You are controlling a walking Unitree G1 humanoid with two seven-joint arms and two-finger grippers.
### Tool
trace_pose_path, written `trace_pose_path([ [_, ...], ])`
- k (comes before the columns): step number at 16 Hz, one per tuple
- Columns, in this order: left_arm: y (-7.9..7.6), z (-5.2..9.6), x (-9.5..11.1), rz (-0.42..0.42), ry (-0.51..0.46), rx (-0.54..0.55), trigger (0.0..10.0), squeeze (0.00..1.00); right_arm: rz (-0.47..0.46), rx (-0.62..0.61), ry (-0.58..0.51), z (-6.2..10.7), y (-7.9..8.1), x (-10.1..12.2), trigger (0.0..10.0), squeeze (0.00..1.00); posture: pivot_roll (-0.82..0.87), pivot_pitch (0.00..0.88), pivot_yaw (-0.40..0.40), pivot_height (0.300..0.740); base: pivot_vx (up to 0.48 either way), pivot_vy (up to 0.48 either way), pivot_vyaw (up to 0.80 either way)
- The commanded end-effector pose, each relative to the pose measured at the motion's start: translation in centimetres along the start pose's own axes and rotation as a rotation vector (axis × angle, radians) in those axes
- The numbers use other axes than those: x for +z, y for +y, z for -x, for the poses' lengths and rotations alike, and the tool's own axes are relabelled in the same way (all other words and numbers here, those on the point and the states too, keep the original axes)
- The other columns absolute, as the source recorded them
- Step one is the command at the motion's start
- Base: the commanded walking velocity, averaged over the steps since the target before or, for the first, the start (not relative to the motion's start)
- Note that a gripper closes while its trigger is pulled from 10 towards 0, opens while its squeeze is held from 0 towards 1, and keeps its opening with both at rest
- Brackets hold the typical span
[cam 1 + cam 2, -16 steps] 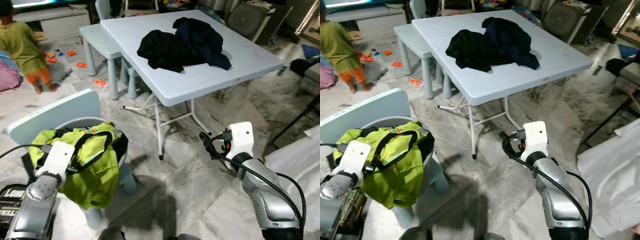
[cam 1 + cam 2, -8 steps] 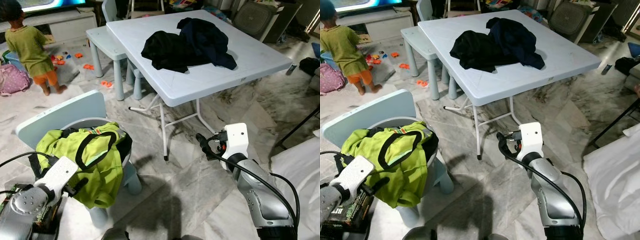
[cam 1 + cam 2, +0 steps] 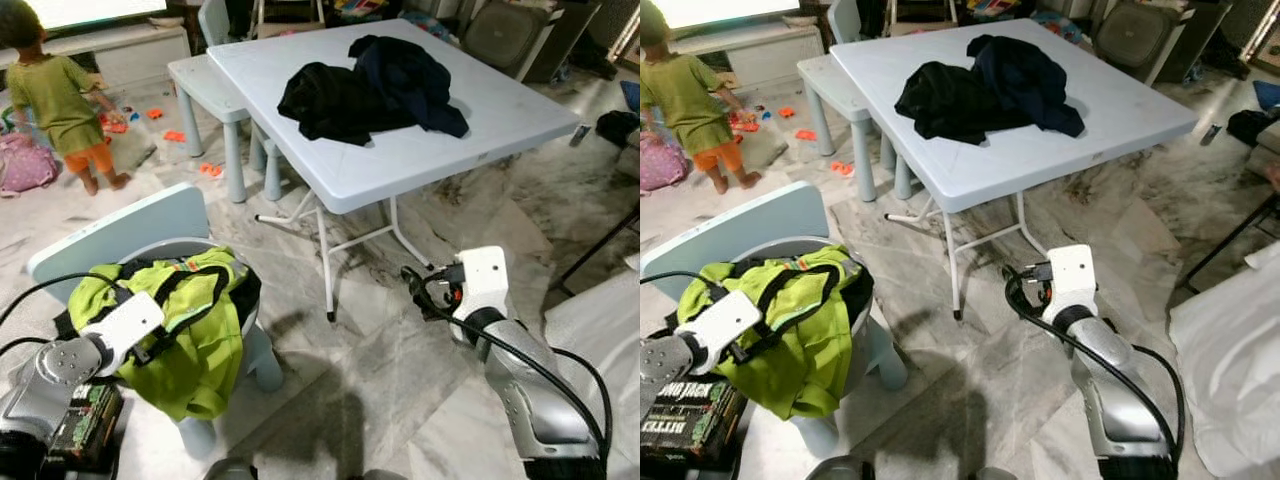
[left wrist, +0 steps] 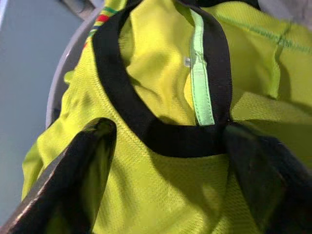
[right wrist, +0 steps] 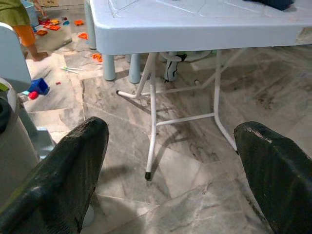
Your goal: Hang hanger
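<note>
On the small pale-blue chair [image 3: 120,235] lies a lime-green shirt with black collar trim [image 3: 190,330], heaped in a grey tub and hanging over its rim. Left gripper [image 4: 161,161] sits right at the shirt, fingers [image 4: 80,168] spread wide either side of the black neckline [image 4: 161,134], nothing pinched. Right gripper [image 5: 170,161] hangs over the marble floor [image 3: 380,370], fingers [image 5: 58,175] spread apart, empty, facing the legs of the folding table [image 3: 500,110]. Dark garments [image 3: 365,85] lie heaped on the tabletop, well apart from both grippers. No part of a hanger can be made out; cannot tell whether one lies inside the shirt. A child [image 3: 60,95] stands beyond the chair among scattered toys [image 3: 185,150].
</note>
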State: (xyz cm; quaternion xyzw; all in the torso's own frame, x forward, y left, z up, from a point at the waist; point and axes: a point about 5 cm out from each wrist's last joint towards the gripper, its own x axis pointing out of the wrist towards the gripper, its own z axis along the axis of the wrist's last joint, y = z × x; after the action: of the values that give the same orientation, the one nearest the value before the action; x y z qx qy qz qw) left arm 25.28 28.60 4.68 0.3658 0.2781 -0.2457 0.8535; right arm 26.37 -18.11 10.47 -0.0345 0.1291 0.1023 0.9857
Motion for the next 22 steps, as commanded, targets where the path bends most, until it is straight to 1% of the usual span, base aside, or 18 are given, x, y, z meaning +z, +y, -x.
trace_pose_path([
  [1, 0.0, 0.2, -0.6, -0.031, 0.020, -0.032, 0.0, 0.00, 0.008, -0.007, -0.005, 0.2, -0.4, 0.3, 10.0, 0.00, 0.02, 0.000, -0.031, 0.740, 0.000, 0.000, 0.00],
  [2, -0.2, 0.2, -0.9, -0.056, 0.029, -0.052, 0.6, 0.00, 0.009, -0.008, -0.004, 0.3, -0.4, 0.3, 10.0, 0.00, 0.02, 0.000, -0.030, 0.740, 0.000, 0.000, 0.00],
  [3, -0.3, 0.2, -1.0, -0.083, 0.028, -0.064, 2.5, 0.00, 0.010, -0.009, -0.004, 0.3, -0.5, 0.4, 10.0, 0.00, 0.02, 0.000, -0.030, 0.740, 0.000, 0.000, 0.00],
  [4, -0.3, 0.2, -1.1, -0.102, 0.026, -0.088, 5.3, 0.00, 0.012, -0.008, -0.005, 0.3, -0.5, 0.4, 10.0, 0.00, 0.02, 0.000, -0.031, 0.740, 0.000, 0.000, 0.00],
  [5, 0.0, 0.4, -0.9, -0.107, 0.006, -0.074, 2.2, 0.00, 0.013, -0.008, -0.005, 0.3, -0.5, 0.4, 10.0, 0.00, 0.02, 0.000, -0.031, 0.740, 0.000, 0.000, 0.00],
  [6, 0.2, 0.4, -0.8, -0.098, -0.004, -0.067, 0.0, 0.00, 0.013, -0.008, -0.004, 0.3, -0.5, 0.4, 10.0, 0.00, 0.02, 0.000, -0.031, 0.740, 0.000, 0.000, 0.00],
  [7, 0.3, 0.5, -0.7, -0.103, -0.017, -0.082, 0.0, 0.00, 0.011, -0.005, -0.003, 0.1, -0.3, 0.4, 10.0, 0.00, 0.04, 0.000, -0.032, 0.740, 0.000, 0.000, 0.00],
  [11, -0.7, 0.4, -0.7, -0.107, -0.034, -0.184, 0.0, 0.00, 0.008, 0.007, -0.006, -0.2, 0.1, 0.5, 10.0, 0.00, 0.04, 0.000, -0.030, 0.740, 0.000, 0.000, 0.00],
  [12, -1.3, 0.4, -1.0, -0.115, -0.017, -0.246, 0.0, 0.00, 0.007, 0.002, -0.007, -0.2, 0.0, 0.5, 10.0, 0.00, 0.04, 0.000, -0.025, 0.740, 0.000, 0.000, 0.00],
  [13, -1.4, 0.5, -1.1, -0.124, -0.009, -0.262, 0.0, 0.00, 0.008, 0.001, -0.008, -0.2, 0.0, 0.5, 10.0, 0.00, 0.04, 0.000, -0.024, 0.740, 0.000, 0.000, 0.00],
  [14, -1.6, 0.5, -1.2, -0.153, -0.005, -0.275, 0.0, 0.00, 0.007, -0.003, -0.010, -0.2, 0.0, 0.5, 10.0, 0.00, 0.04, 0.000, -0.022, 0.740, 0.000, 0.000, 0.00],
  [16, -0.7, 0.4, -1.4, -0.181, 0.002, -0.207, 0.0, 0.00, 0.004, -0.012, -0.011, -0.1, -0.1, 0.5, 10.0, 0.00, 0.03, 0.000, -0.017, 0.740, 0.000, 0.000, 0.00],
  [17, 0.1, 0.4, -1.6, -0.210, 0.020, -0.149, 0.0, 0.00, 0.003, -0.013, -0.010, 0.0, -0.1, 0.4, 10.0, 0.00, 0.03, 0.000, -0.016, 0.740, 0.000, 0.000, 0.00],
  [18, 0.8, 0.5, -1.8, -0.257, 0.039, -0.094, 0.0, 0.00, 0.003, -0.014, -0.009, 0.0, 0.0, 0.4, 10.0, 0.00, 0.03, 0.000, -0.016, 0.740, 0.000, 0.000, 0.00],
  [19, 1.2, 0.5, -1.7, -0.284, 0.046, -0.061, 0.0, 0.00, 0.003, -0.014, -0.010, 0.0, 0.0, 0.4, 10.0, 0.00, 0.03, 0.000, -0.016, 0.740, 0.000, 0.000, 0.00],
  [21, 2.1, 0.5, -1.4, -0.302, 0.043, 0.009, 0.0, 0.00, 0.004, -0.014, -0.013, -0.1, 0.0, 0.5, 10.0, 0.00, 0.03, 0.000, -0.018, 0.740, 0.000, 0.000, 0.00],
  [22, 2.1, 0.4, -1.5, -0.296, 0.043, 0.009, 0.0, 0.00, 0.005, -0.013, -0.014, -0.2, 0.0, 0.6, 10.0, 0.00, 0.03, 0.000, -0.020, 0.740, 0.000, 0.000, 0.00],
])
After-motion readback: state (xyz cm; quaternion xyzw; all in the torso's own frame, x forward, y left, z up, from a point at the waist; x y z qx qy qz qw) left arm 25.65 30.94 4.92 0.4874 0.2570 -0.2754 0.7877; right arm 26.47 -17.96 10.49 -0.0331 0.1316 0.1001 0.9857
